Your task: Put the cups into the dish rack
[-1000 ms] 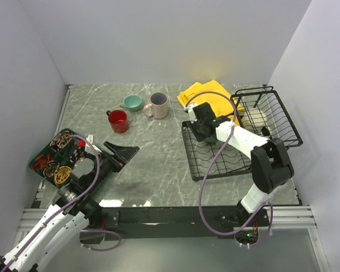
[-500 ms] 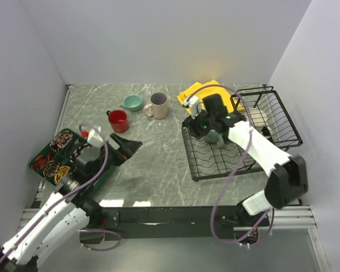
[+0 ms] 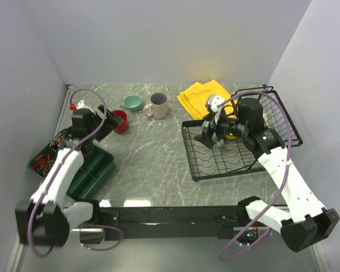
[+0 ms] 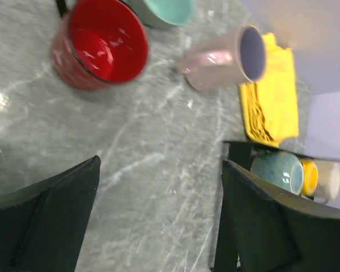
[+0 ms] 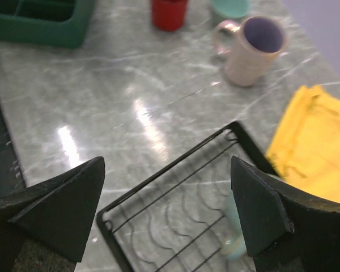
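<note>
On table (image 3: 153, 158), 3 loose cups (image 3: 157, 105), inside dish rack (image 3: 221, 161), 3 loaded cups (image 4: 276, 171)

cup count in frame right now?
6. On the table: red mug, teal cup, beige-pink mug. In the dish rack: grey-teal mug, yellow mug, cream mug, mostly hidden in the top view.

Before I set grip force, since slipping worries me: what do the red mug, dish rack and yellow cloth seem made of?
Red mug: likely glazed ceramic, glossy highlights inside.
Dish rack: apparently black coated metal wire, thin bent rods.
Yellow cloth: soft matte fabric, folded layers visible.
</note>
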Action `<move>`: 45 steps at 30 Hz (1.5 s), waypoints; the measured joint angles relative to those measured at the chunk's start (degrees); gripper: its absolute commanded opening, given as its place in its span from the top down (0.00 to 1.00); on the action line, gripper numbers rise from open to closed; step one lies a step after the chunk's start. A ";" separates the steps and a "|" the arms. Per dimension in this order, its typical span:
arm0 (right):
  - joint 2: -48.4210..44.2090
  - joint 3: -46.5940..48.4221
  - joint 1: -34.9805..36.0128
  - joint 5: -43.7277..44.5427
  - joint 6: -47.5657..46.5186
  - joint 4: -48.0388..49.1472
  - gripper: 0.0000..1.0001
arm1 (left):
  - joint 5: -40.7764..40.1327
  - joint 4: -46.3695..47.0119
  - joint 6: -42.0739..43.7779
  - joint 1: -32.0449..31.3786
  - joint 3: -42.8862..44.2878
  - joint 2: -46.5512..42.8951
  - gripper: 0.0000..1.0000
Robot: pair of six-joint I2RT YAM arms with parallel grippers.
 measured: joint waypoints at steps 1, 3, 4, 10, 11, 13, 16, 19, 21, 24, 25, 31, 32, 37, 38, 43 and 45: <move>-0.59 -1.62 -0.55 -1.95 -0.09 0.37 0.03 | 1.29 -0.35 0.33 1.77 1.73 2.95 0.13; -1.33 -4.85 -2.36 -5.68 -0.15 1.40 0.02 | 3.19 -1.09 0.66 4.20 4.81 8.09 0.16; -1.64 -7.13 -3.98 -7.74 -0.20 2.08 0.02 | 3.85 -1.22 0.66 5.53 6.38 10.60 0.18; -2.86 -15.63 -8.15 -13.75 0.15 5.88 0.01 | 4.76 -3.26 0.63 9.66 13.05 20.81 0.25; -3.21 -16.50 -8.28 -14.64 0.28 6.56 0.01 | 4.72 -3.85 0.63 9.90 14.34 22.51 0.25; -3.87 -17.64 -8.39 -15.96 0.50 7.65 0.01 | 4.68 -4.59 0.63 10.01 16.37 25.42 0.25; -4.22 -17.81 -8.98 -17.31 0.72 9.01 0.01 | 4.68 -5.29 0.68 10.01 17.29 27.93 0.24; -4.39 -18.69 -10.10 -18.60 0.68 10.93 0.01 | 4.70 -6.95 1.18 10.01 17.84 29.62 0.25; -4.35 -19.04 -10.32 -18.78 0.28 11.13 0.01 | 4.70 -7.28 1.51 10.01 18.18 30.10 0.25; -4.33 -20.06 -10.73 -19.30 -0.83 10.97 0.01 | 4.63 -7.80 2.43 10.01 19.69 32.02 0.25; -4.33 -20.31 -10.86 -19.32 -1.09 10.84 0.01 | 4.61 -7.93 2.62 10.01 20.06 32.65 0.26; -4.37 -20.46 -11.41 -19.47 -2.12 10.54 0.00 | 4.09 -8.72 3.26 10.01 21.68 35.85 0.27; -4.35 -20.46 -11.52 -19.52 -2.12 10.54 0.00 | 4.04 -8.74 3.28 10.01 21.86 36.09 0.27; -4.39 -20.46 -12.11 -19.91 -2.12 10.54 0.00 | 2.78 -9.53 4.17 9.81 23.06 37.22 0.29; -4.39 -20.46 -12.17 -20.04 -2.12 10.54 0.01 | 2.58 -9.64 4.28 9.75 23.45 37.70 0.29; -4.39 -20.46 -12.57 -20.76 -2.10 10.54 0.00 | 1.38 -9.97 5.46 9.27 25.11 40.92 0.33; -4.39 -20.46 -12.76 -20.83 -2.10 10.54 0.00 | 1.05 -10.25 5.75 9.16 25.70 42.05 0.41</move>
